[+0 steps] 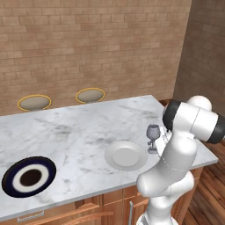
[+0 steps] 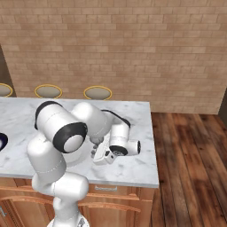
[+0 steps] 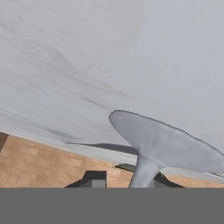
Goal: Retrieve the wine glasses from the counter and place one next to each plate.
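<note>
A wine glass (image 1: 152, 137) stands upright on the marble tabletop (image 1: 79, 136), just beside the white plate (image 1: 126, 155), at about two o'clock from it in the left base view. The navy plate (image 1: 29, 176) lies well apart near the tabletop's near left edge. The end effector (image 3: 124, 180) sits low at the glass: in the hand view the stem rises between its dark fingertips (image 3: 95, 179), the round foot against the marble. Whether the jaws pinch the stem or stand slightly parted is hard to tell.
</note>
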You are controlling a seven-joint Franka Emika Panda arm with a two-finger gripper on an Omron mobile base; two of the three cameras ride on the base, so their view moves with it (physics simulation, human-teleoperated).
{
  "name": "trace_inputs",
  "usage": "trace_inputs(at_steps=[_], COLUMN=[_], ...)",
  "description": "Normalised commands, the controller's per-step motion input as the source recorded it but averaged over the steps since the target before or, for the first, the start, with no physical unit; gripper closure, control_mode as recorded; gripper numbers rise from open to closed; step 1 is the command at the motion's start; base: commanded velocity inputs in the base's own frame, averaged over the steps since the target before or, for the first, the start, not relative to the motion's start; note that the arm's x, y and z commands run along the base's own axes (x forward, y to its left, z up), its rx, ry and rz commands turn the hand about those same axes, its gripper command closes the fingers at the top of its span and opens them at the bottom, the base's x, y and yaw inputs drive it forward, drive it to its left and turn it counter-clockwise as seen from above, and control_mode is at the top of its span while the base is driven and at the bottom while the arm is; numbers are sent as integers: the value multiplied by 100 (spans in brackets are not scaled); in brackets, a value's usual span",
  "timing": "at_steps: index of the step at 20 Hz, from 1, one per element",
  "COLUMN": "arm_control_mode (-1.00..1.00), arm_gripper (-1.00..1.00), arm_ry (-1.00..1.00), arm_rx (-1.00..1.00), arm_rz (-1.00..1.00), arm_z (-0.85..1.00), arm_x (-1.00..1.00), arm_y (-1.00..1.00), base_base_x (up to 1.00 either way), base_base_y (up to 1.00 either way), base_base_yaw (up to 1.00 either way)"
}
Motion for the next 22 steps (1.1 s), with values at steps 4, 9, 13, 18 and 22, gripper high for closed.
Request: trace_inputs(at_steps=[4, 9, 13, 18, 22], arm_control_mode=[-100, -100, -100, -100, -100], arm_gripper=[-100, -100, -100, -100, -100], arm_ry=[-11, -1, 0, 0, 1], arm_rx=[0, 1, 0, 0, 0], arm_rz=[3, 1, 0, 0, -7], arm_z=[-14, -11, -13, -6, 0], arm_x=[-6, 0, 0, 0, 0], arm_y=[-6, -4, -9, -20, -36], base_base_x=[0, 0, 0, 0, 0], base_base_y=[0, 0, 0, 0, 0], base_base_yaw=[0, 0, 0, 0, 0])
